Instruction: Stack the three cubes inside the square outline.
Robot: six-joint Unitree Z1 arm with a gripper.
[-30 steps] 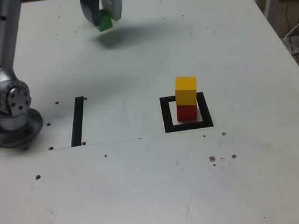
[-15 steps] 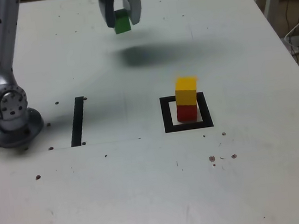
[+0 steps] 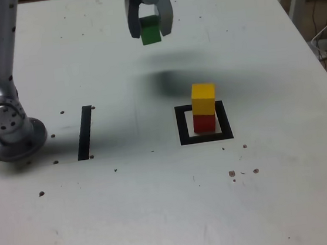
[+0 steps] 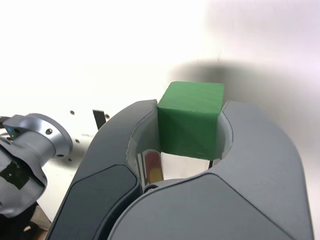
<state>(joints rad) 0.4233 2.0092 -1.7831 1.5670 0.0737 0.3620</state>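
- Two of the three blocks are already up: the small solid yellow cube [image 3: 203,99] sits squarely on the small solid red cube [image 3: 204,122], and both stand inside the thick black square outline with its white centre [image 3: 182,126], right of the middle of the pale table [image 3: 162,217] in the exterior view.
- The dark grey two-fingered gripper [image 3: 150,28] has its jaws pinched tight on the small solid green cube [image 3: 150,30], held in the air over the far part of the table, left of and beyond the stack in the exterior view.
- What's left, I'd say: carry the green one over the yellow top, lower it square and let go.
- In the wrist view the green cube [image 4: 191,119] looks clean-edged and matte, gripped by two opposite faces.
- A straight black strip [image 3: 85,132] lies further left, near the arm's silver base [image 3: 8,131].
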